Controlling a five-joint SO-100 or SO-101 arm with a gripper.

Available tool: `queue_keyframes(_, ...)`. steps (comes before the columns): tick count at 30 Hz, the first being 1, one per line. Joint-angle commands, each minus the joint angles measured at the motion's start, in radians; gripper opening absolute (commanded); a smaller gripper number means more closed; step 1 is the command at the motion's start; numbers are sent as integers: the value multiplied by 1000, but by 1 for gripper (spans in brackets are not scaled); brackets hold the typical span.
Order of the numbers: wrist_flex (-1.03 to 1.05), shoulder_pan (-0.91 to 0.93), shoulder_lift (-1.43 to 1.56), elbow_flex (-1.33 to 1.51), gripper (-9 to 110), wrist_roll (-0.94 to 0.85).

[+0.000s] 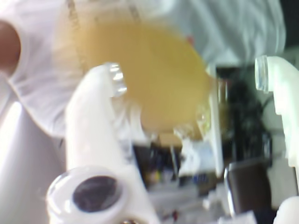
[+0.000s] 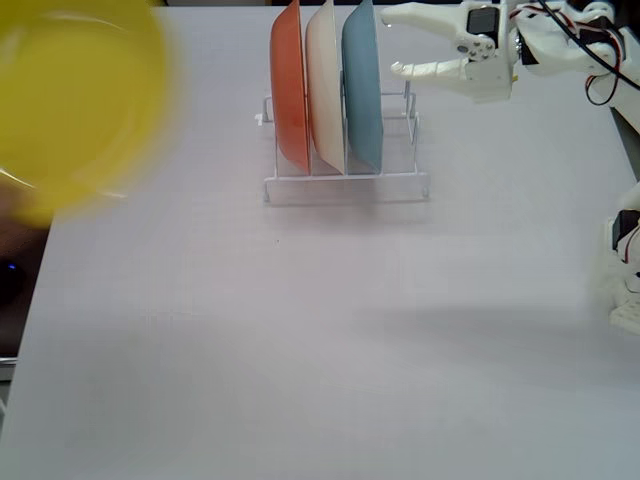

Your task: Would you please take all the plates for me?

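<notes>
Three plates stand on edge in a white wire rack [image 2: 345, 187] at the back of the table: orange [image 2: 290, 90], cream-white [image 2: 325, 90] and light blue [image 2: 362, 90]. A yellow plate [image 2: 75, 100] shows blurred at the top left of the fixed view, off the rack, with what looks like a hand [image 2: 14, 232] below it. My gripper [image 2: 390, 42] hangs open and empty just right of the blue plate's top. In the wrist view the yellow plate [image 1: 154, 70] is blurred and far beyond my open gripper [image 1: 187, 77].
The white table [image 2: 300, 350] stretches in front of the rack. A person in a white shirt [image 1: 32, 93] stands behind the yellow plate in the wrist view. The arm's base [image 2: 625, 270] is at the right edge.
</notes>
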Motion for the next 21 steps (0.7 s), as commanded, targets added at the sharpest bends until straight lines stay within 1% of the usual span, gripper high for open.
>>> queue_keyframes(1, 6, 86, 67, 25, 22, -21)
queue_keyframes(5, -15, 169, 31, 46, 6, -61)
queue_keyframes(6, -21, 187, 14, 46, 6, -74)
queue_keyframes(10, -43, 252, -64, 23, 19, -133)
queue_keyframes(13, -43, 288, -141, -35, 19, -215)
queue_keyframes(16, -43, 325, -212, -71, 29, -273)
queue_keyframes(21, -32, 356, -302, -120, 34, -321)
